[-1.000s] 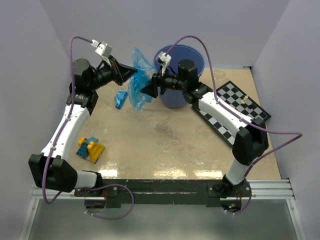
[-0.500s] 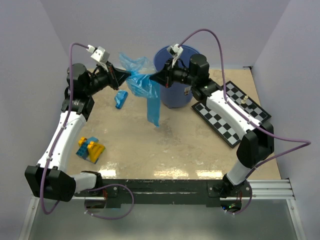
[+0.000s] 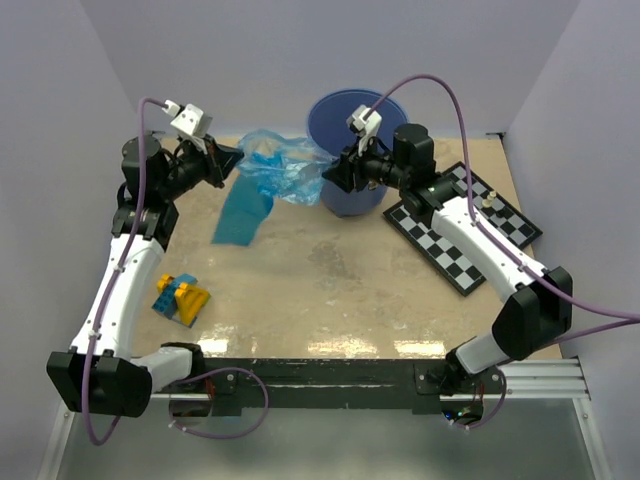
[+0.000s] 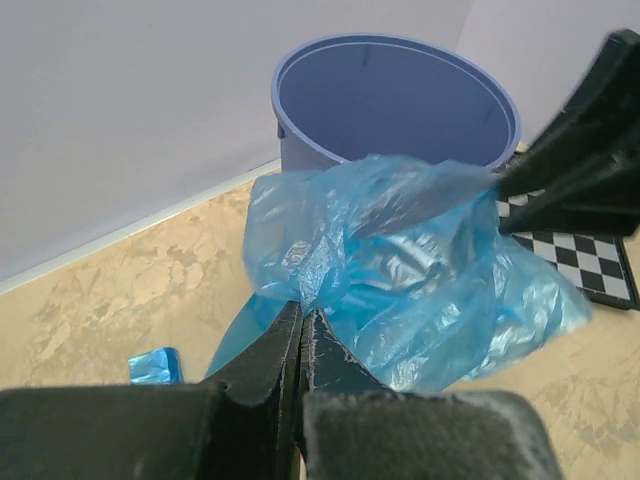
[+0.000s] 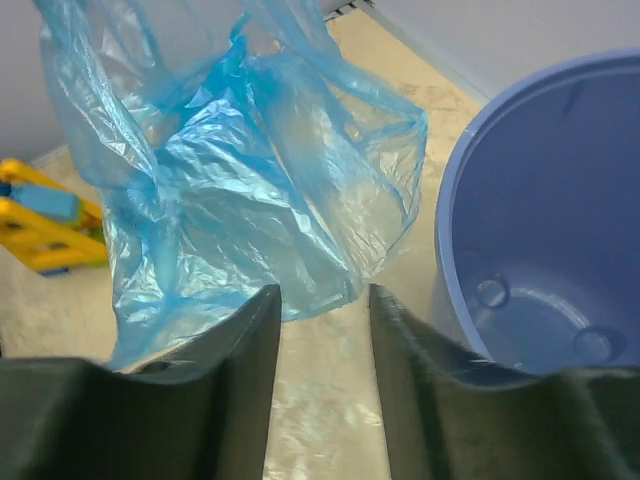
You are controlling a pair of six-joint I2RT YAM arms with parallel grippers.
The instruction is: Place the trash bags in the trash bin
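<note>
One trash bag (image 3: 280, 172) clamped in left jaws, right jaws apart, bag just ahead

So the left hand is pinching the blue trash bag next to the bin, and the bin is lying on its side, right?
Not quite. The trash bin isn't on its side: it stands upright, open mouth up, as the top external view shows. The rest holds: the left hand is pinching the blue trash bag next to the bin.
</note>
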